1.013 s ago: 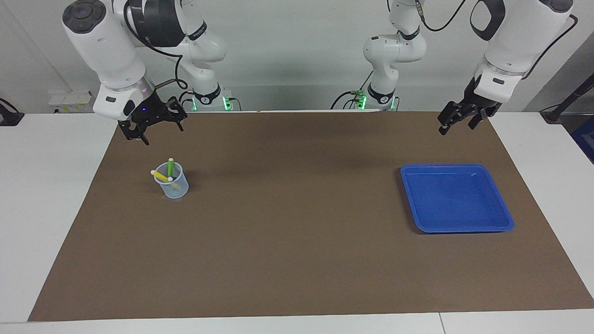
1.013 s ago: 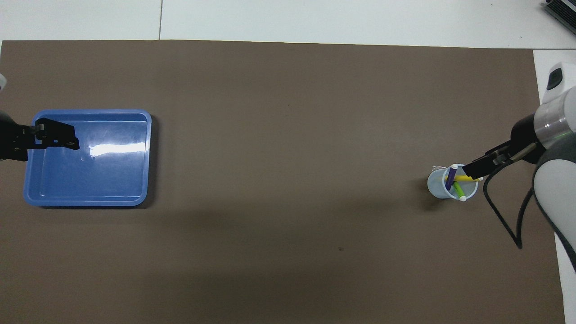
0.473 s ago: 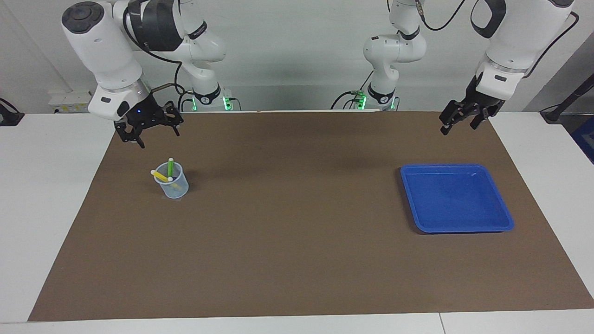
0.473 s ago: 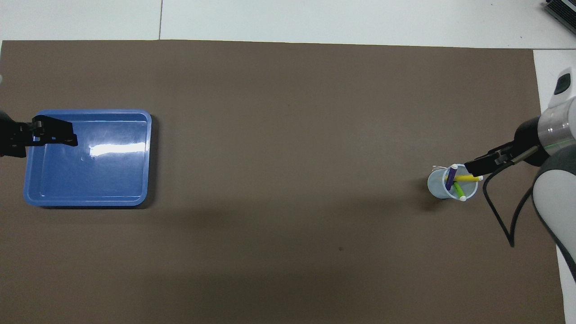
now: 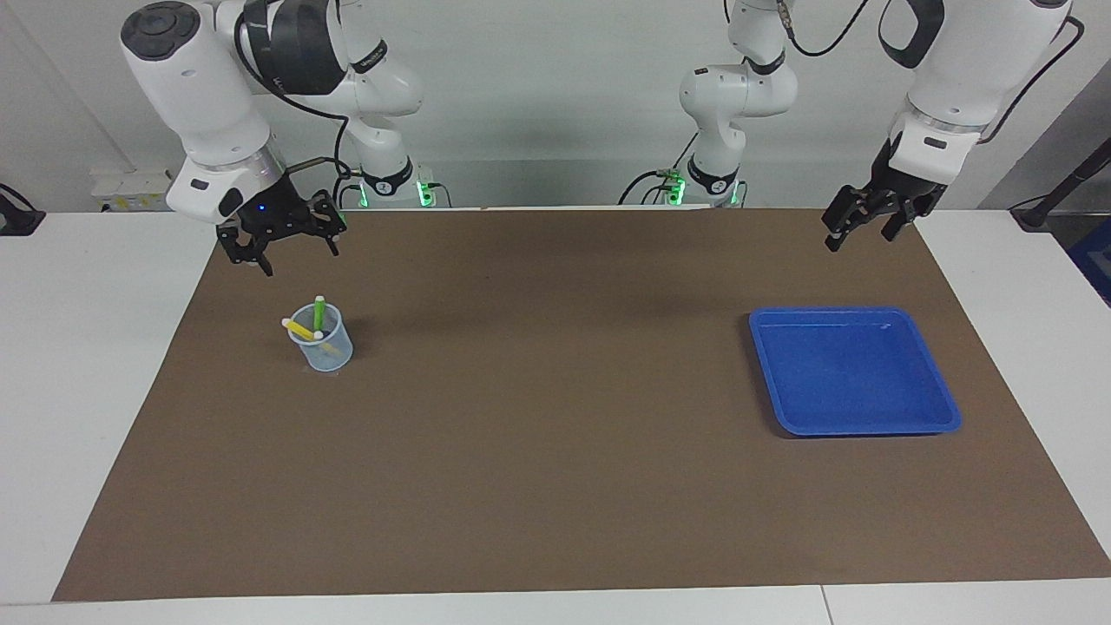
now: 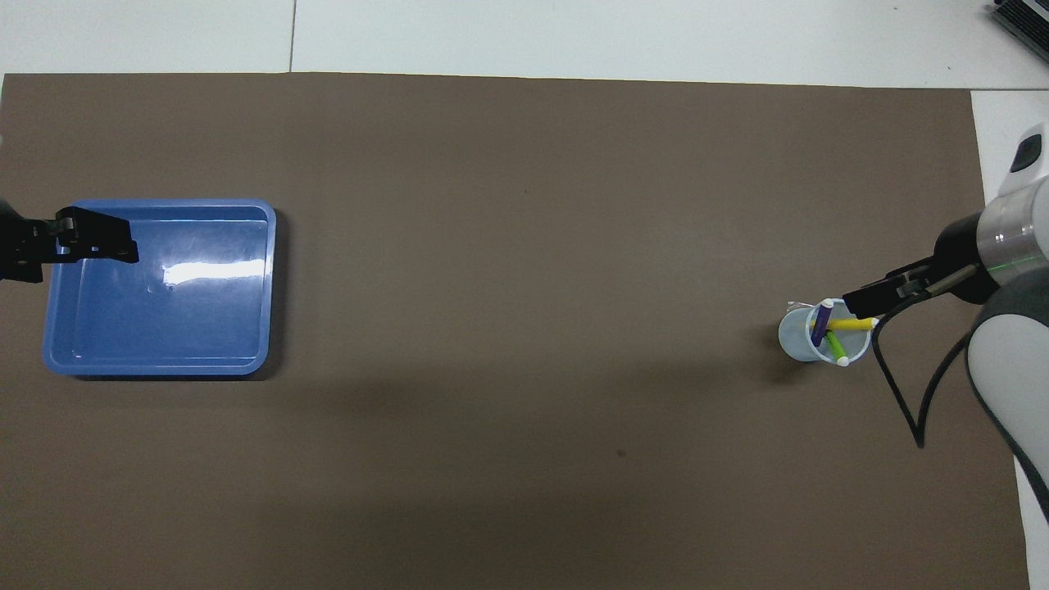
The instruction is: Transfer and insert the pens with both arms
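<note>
Three pens stand tilted in a clear plastic cup (image 5: 323, 344) toward the right arm's end of the table: the green pen (image 5: 319, 311), the yellow pen (image 5: 300, 329) and, showing in the overhead view, the dark purple pen (image 6: 819, 323). My right gripper (image 5: 300, 260) hangs open above the mat, beside the cup on the side nearer the robots, holding nothing. In the overhead view the right gripper (image 6: 862, 301) overlaps the cup (image 6: 799, 338) at its rim. My left gripper (image 5: 857, 240) hangs open and empty in the air near the blue tray (image 5: 855, 373).
The blue tray (image 6: 164, 328) lies empty toward the left arm's end of the table, with my left gripper (image 6: 97, 244) over one of its corners in the overhead view. A brown mat (image 5: 555, 486) covers most of the white table. Two smaller white arm sections stand by the wall.
Both grippers have drifted only slightly, the right wrist turning a little above the mat. The cup, the pens and the tray have not moved.
</note>
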You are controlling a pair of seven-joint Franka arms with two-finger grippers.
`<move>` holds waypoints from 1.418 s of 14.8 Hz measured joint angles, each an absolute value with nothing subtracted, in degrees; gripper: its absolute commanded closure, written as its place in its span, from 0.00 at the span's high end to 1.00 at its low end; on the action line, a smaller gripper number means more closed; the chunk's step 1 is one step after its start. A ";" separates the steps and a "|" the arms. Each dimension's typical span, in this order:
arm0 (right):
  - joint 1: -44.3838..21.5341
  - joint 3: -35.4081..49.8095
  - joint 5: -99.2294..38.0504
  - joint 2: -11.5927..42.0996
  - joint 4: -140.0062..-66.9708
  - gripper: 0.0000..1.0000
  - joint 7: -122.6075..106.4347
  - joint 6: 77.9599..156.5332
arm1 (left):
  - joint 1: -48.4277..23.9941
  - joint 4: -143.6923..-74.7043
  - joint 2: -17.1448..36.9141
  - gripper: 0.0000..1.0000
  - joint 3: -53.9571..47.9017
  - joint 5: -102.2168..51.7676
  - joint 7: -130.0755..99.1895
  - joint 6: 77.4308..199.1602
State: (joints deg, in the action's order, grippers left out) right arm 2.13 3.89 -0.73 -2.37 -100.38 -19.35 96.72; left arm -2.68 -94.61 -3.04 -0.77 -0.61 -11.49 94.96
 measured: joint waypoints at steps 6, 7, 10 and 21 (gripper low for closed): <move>2.13 3.86 -0.73 -2.43 -100.38 1.00 -19.35 96.72 | -2.68 -94.56 -3.02 1.00 -0.78 -0.61 -10.75 94.93; 2.13 3.86 -0.73 -2.43 -100.38 1.00 -19.35 96.72 | -2.68 -94.56 -3.01 1.00 -0.79 -0.61 -10.72 94.93; 2.13 3.86 -0.73 -2.43 -100.39 1.00 -19.35 96.72 | -2.68 -94.56 -3.01 1.00 -0.79 -0.61 -10.66 94.93; 2.17 3.67 -0.73 -2.44 -100.40 1.00 -19.34 96.72 | -2.68 -94.59 -3.01 1.00 -0.79 -0.61 -10.52 94.82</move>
